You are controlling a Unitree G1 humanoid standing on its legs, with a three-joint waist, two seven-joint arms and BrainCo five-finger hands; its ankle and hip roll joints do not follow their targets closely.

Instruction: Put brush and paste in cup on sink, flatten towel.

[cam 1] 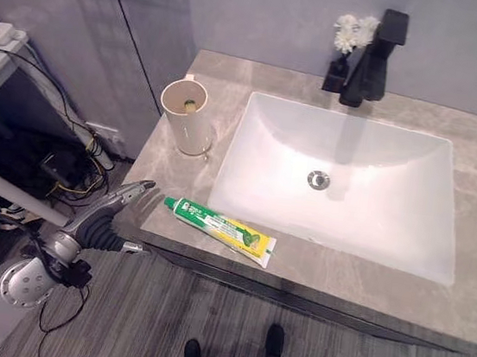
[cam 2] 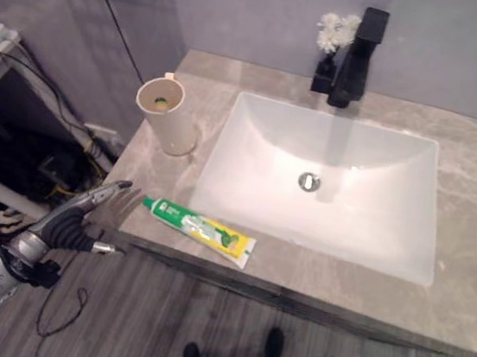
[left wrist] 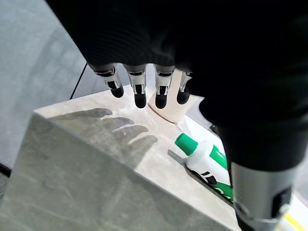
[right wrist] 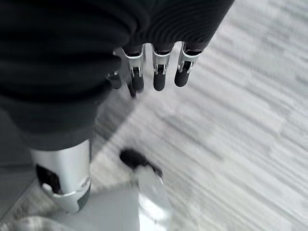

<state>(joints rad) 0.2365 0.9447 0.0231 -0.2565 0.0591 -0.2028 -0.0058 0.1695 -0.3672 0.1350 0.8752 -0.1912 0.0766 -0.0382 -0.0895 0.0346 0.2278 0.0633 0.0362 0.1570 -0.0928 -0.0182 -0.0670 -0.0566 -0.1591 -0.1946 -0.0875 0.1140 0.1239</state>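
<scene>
Toothpaste tube: lies flat on the counter's front strip, between the sink basin and the edge, green cap toward the robot's left.
Left hand: hovers at the counter's left front corner, fingers straight and relaxed, holding nothing; its fingertips hang over the stone just beside the tube's cap, not touching it.
Right hand: hangs over grey plank floor, well apart from the counter, fingers loosely extended, empty.
Cup: cream, upright on the counter left of the basin; something yellowish shows inside at the bottom, too small to identify.
Sink: white rectangular basin, dark tap behind it with a small vase of white flowers.
Progress: early, by my reading; the paste is still out of the cup, so that step remains, with brush and towel steps unconfirmed.
View differences: the left wrist view makes the gap between fingertips and cap plain; the head views give the tube's full length and the cup's open mouth.
</scene>
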